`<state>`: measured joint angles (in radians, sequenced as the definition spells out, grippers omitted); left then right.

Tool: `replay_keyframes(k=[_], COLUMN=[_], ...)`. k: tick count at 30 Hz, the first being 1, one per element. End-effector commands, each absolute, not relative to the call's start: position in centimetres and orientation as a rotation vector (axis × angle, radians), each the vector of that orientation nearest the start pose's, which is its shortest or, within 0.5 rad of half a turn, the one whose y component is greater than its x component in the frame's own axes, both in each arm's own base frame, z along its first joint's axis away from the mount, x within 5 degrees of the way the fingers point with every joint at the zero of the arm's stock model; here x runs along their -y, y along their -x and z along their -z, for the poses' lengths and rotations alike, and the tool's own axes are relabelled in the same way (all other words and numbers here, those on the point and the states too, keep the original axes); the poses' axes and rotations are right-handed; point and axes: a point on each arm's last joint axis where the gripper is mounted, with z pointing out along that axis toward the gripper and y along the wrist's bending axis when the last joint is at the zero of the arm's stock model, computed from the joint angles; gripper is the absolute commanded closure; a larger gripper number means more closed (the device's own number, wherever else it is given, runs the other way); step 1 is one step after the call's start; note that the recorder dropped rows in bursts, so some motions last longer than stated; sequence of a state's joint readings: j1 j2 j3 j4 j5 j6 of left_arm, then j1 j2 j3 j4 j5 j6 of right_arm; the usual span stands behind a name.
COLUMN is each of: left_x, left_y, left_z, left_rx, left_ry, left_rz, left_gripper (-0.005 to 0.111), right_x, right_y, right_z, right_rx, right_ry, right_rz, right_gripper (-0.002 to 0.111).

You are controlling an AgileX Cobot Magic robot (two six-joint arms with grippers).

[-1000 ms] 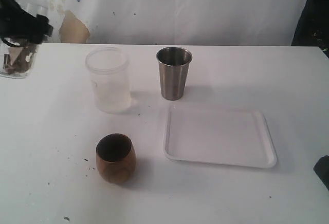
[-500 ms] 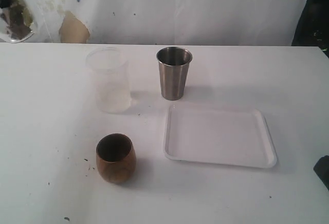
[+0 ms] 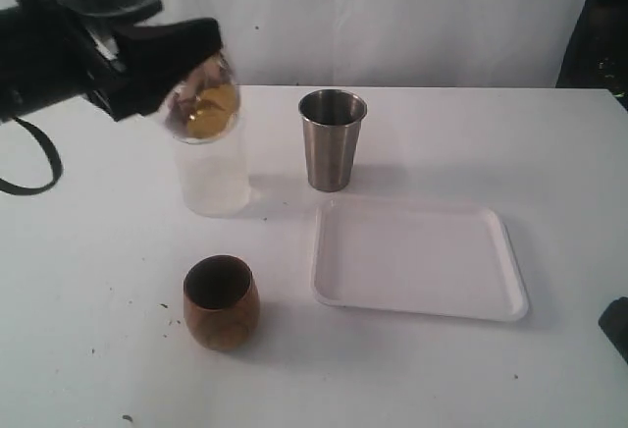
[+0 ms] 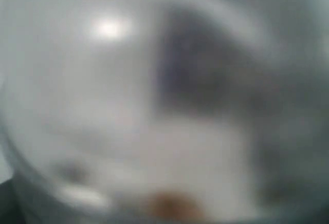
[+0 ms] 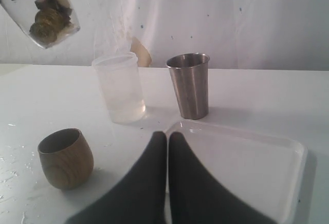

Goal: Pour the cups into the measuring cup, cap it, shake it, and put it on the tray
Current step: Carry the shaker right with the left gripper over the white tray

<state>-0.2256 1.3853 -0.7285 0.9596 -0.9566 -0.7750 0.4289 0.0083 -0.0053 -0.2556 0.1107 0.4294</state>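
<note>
Aloft, the left gripper (image 3: 177,40) clasped the measuring cup (image 3: 203,106) tilted, rounded base lowest; the right gripper (image 5: 167,134) sat closed, empty.

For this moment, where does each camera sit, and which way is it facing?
Exterior: raised at the table's near side, facing the backdrop; the left claw holds the measuring cup aloft, upper left.
Left wrist: pressed against something clear; all blur, no claw discernible.
Right wrist: low above the tray, facing the backdrop; its shut right claw shows in front.
Shared: exterior and right wrist both show the wooden cup, steel tumbler, frosted cup and measuring cup.
</note>
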Motion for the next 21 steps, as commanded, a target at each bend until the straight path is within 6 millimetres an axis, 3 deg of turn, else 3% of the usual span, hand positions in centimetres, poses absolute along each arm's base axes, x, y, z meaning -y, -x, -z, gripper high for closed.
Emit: replay_keyframes(k=[1, 8, 13, 21], left_x=[16.4, 22.0, 26.0, 29.2], left_y=[-24.9, -26.5, -28.5, -31.2], left_z=[-29.4, -26.9, -23.9, -19.8], left_rx=[-1.365, -1.402, -1.413, -1.457], left_ry=[-0.837, -0.915, -0.97, -1.004], left_rz=[0.818, 0.934, 1.007, 1.022], left_gripper=[0.107, 0.107, 0.107, 0.107], right_x=[-2.1, -2.1, -2.1, -2.1], right_y=[-5.3, -5.3, -5.3, -5.3], right_z=[-20.3, -20.3, -20.3, -20.3], right_rx=[-1.598, -1.598, -1.598, -1.598], right_ry=[0.195, 0.195, 0.195, 0.195], right_rz=[-0.437, -0.437, -0.437, -0.437], right_gripper=[0.107, 0.107, 0.107, 0.107])
